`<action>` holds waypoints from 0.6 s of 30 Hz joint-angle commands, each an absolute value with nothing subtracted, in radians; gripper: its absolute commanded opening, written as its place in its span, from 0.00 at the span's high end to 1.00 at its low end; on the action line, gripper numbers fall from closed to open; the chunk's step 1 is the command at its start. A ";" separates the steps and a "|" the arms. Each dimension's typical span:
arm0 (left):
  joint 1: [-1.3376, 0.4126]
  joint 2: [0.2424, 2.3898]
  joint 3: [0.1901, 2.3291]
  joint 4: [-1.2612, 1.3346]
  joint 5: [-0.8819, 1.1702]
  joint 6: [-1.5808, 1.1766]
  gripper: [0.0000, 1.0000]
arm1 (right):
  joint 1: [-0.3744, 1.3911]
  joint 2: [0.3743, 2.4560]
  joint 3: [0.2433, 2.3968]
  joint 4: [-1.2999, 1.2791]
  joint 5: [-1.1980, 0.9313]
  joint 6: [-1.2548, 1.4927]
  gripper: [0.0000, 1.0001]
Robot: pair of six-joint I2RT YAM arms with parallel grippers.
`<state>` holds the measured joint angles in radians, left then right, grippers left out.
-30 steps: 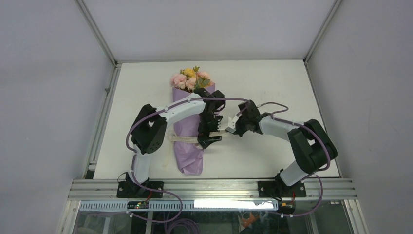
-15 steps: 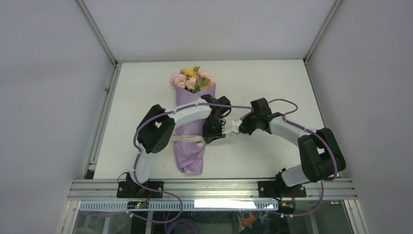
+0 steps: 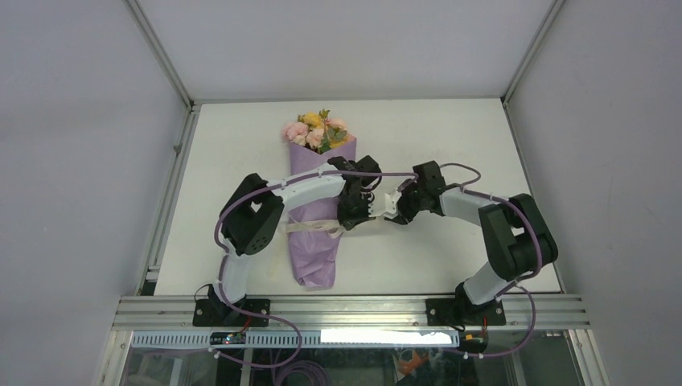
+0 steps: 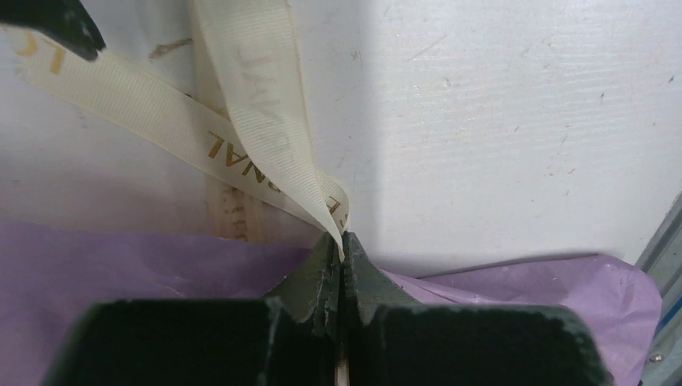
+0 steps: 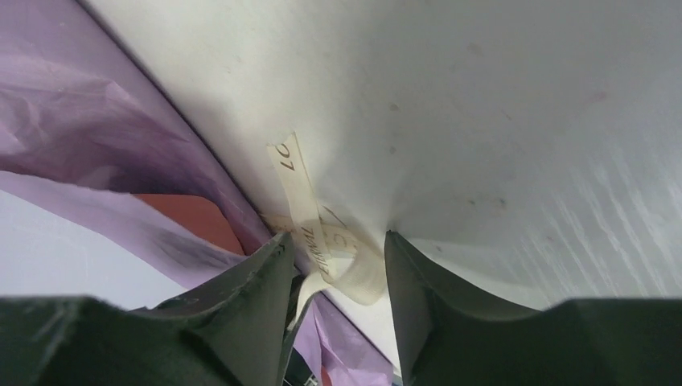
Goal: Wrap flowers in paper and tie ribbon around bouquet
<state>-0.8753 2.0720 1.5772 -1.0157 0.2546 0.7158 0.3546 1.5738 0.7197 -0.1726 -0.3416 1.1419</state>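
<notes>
The bouquet [image 3: 312, 201] lies on the white table, flowers [image 3: 315, 131] at the far end and the lilac paper [image 3: 310, 253] cone pointing toward me. The cream ribbon [image 3: 310, 227] crosses the cone and trails right. My left gripper [image 3: 370, 211] sits just right of the cone. In the left wrist view, the left gripper [image 4: 342, 240] is shut on a fold of the ribbon [image 4: 257, 104] above the paper [image 4: 121, 269]. My right gripper [image 3: 392, 207] faces it, nearly touching. In the right wrist view, that gripper [image 5: 334, 251] is open, with a ribbon loop [image 5: 354, 269] lying loose between its fingers [image 5: 241, 297].
The white table [image 3: 434, 137] is ringed by grey walls and an aluminium rail [image 3: 354, 310] at the near edge. The left arm's white link [image 3: 306, 185] crosses over the cone. A dark tip of the right gripper's finger [image 4: 56, 24] shows in the left wrist view.
The left gripper has shut on the ribbon. The right gripper, shut on it before, has opened and let it go. The two grippers stay close together beside the cone.
</notes>
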 commanded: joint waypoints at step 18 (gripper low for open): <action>-0.848 1.927 1.539 -0.744 0.285 0.653 1.00 | 0.348 1.747 0.801 0.061 -0.455 1.240 0.49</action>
